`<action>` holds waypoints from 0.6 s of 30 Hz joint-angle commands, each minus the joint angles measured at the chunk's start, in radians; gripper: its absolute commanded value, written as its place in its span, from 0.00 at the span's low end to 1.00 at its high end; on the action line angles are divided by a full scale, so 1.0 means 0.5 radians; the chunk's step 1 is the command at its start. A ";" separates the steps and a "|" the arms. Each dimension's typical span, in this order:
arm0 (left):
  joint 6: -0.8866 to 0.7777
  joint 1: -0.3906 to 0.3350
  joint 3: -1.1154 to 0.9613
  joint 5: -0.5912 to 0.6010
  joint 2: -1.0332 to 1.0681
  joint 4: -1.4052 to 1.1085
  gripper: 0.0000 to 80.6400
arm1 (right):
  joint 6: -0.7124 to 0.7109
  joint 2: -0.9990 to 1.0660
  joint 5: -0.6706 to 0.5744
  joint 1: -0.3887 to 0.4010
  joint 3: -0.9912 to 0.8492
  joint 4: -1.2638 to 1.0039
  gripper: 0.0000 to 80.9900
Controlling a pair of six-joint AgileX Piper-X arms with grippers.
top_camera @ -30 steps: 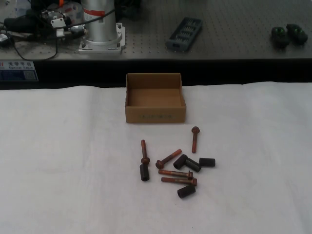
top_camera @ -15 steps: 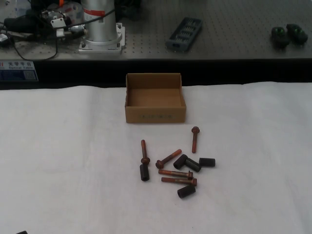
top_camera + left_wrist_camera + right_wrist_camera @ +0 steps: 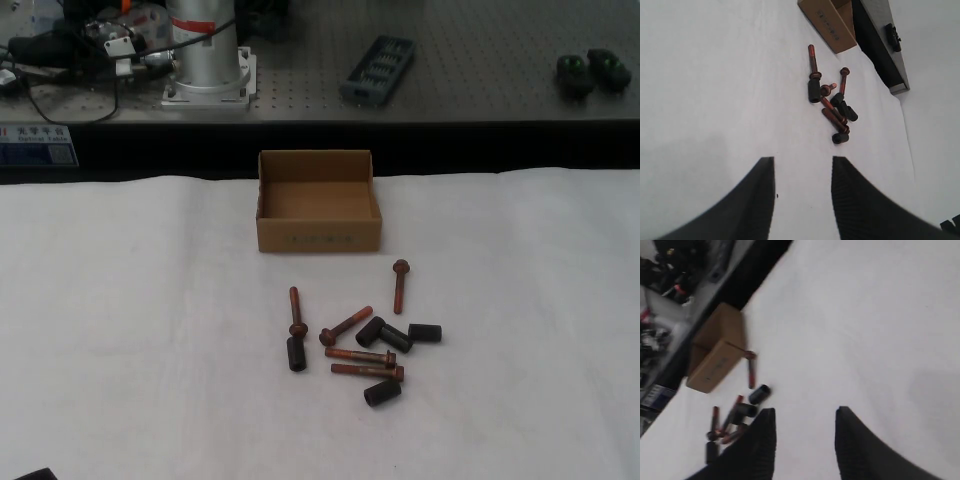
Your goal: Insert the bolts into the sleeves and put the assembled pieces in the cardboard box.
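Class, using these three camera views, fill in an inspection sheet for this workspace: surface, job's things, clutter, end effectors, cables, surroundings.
Surface: white cloth, lying flat over the near bench.
Job's things: cardboard box, open-topped, nothing seen inside; five bolts and five sleeves lie loose in a cluster in front of it.
Clutter: dark rack and two dark objects on the perforated bench behind.
End effectors: left end effector open above bare cloth; right end effector open above bare cloth; neither holds anything.
Cables: black cables at the perforated bench's far left.
Surroundings: metal column standing on the perforated bench.
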 commanded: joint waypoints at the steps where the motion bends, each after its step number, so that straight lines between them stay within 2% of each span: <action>1: -0.040 0.005 -0.023 0.019 0.000 -0.011 0.35 | -0.089 0.126 -0.119 -0.003 -0.022 -0.185 0.30; 5: -0.040 0.005 -0.023 0.015 0.000 -0.011 0.36 | -0.452 0.611 -0.331 -0.003 -0.238 -0.211 0.30; 9: -0.040 0.005 -0.023 0.003 0.000 -0.011 0.42 | -0.902 1.243 -0.532 -0.003 -0.546 -0.211 0.33; 13: -0.033 0.005 -0.023 -0.035 0.000 -0.011 0.49 | -1.291 1.840 -0.614 -0.003 -0.907 -0.194 0.40; 18: -0.033 0.005 -0.023 -0.035 0.000 -0.011 0.50 | -1.714 2.524 -0.642 0.107 -1.386 -0.111 0.41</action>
